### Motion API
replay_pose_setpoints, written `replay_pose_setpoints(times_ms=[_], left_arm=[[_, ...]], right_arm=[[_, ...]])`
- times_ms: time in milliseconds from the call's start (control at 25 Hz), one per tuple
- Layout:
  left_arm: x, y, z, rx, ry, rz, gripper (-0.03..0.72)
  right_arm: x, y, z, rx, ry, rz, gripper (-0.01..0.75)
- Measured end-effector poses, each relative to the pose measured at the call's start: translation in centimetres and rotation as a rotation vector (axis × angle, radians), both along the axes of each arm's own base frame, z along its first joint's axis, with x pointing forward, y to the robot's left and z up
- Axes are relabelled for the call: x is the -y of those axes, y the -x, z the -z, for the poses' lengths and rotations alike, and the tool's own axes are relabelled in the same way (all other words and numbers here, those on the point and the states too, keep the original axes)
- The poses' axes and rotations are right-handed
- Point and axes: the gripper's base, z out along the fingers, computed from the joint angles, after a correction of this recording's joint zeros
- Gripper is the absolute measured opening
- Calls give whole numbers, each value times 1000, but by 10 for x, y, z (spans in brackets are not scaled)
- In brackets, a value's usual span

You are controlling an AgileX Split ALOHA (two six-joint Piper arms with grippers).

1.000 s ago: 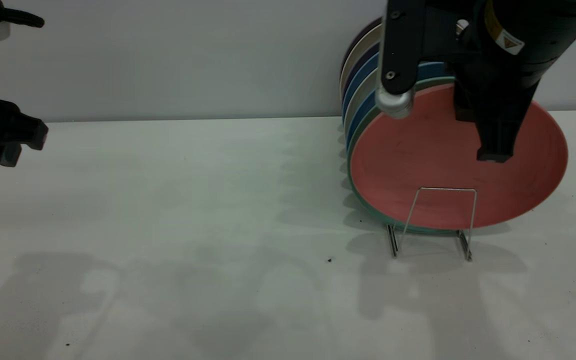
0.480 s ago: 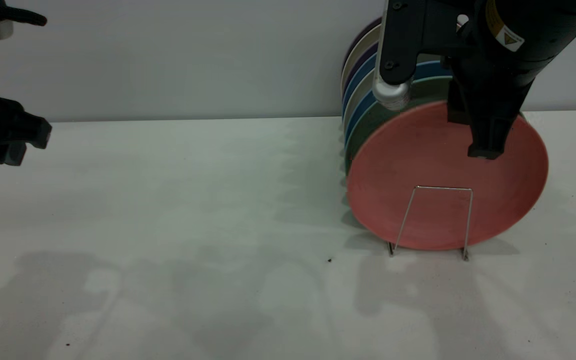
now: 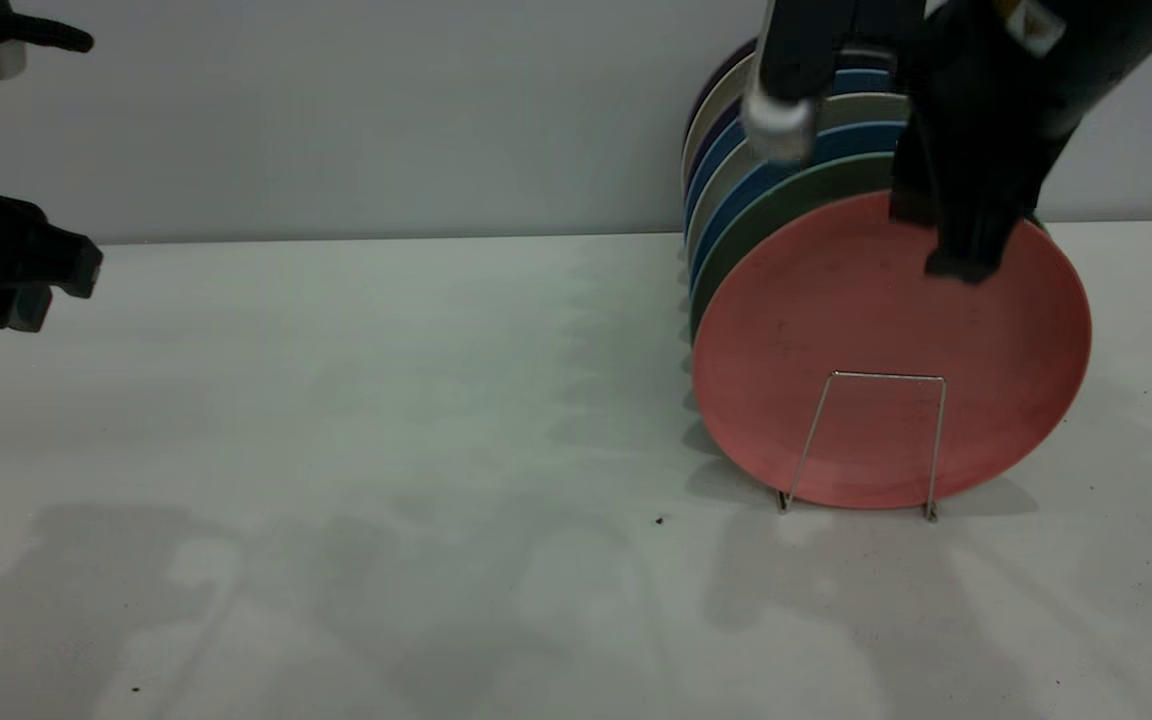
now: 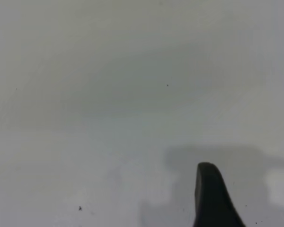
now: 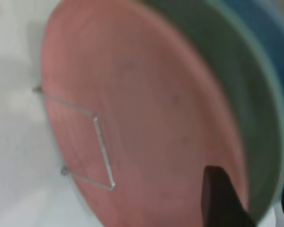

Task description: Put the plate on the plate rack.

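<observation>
Salmon-pink and matte, the plate [image 3: 891,350] stands on edge at the front of the plate rack [image 3: 876,440], its face turned toward the exterior camera, with one wire loop crossing its lower half. From outside I can see the whole row behind it: a green plate [image 3: 786,205] right against its back, then blue plates [image 3: 736,190] and paler ones receding toward the wall. My right wrist camera shows none of that depth, only the pink face, the wire loop [image 5: 87,142] against it and a band of green and blue rims at one side.

My right gripper [image 3: 956,235] hangs over the plate's top rim, one dark finger [image 5: 220,198] in front of the pink face. Its fingers are spread, astride the rim rather than pinching it, and I cannot tell whether they touch the plate.

My left gripper [image 3: 21,290] hangs well apart at the far left above the table; its wrist view shows only one fingertip [image 4: 210,196] over bare surface, so I cannot tell how it stands.

White tabletop [image 3: 386,450], soft shadows, a few dark specks, and a plain pale wall [image 3: 386,110] behind.
</observation>
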Motion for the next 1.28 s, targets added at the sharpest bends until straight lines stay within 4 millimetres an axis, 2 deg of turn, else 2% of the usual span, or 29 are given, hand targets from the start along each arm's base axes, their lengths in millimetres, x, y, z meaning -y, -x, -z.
replay_pose_setpoints(times_ms=[160, 400, 560, 720, 920, 1160, 1280], left_arm=[[-1, 0, 0, -3, -8, -7, 431], [-3, 2, -7, 15, -17, -19, 431], [-4, 5, -20, 60, -9, -24, 431], [-6, 11, -42, 136, 10, -26, 431], [-9, 23, -76, 259, 40, -34, 431], [-22, 50, -115, 383, 45, -101, 431], [-28, 66, -128, 399, 37, -133, 431]], right_arm=[[2, 5, -13, 7, -69, 38, 334], [4, 11, -20, -34, -151, 122, 331], [6, 16, -28, -51, -236, 204, 282], [12, 22, -44, -38, -320, 287, 226], [23, 36, -65, -33, -377, 376, 221], [41, 63, -97, -37, -450, 450, 223], [51, 81, -114, -38, -472, 451, 226]])
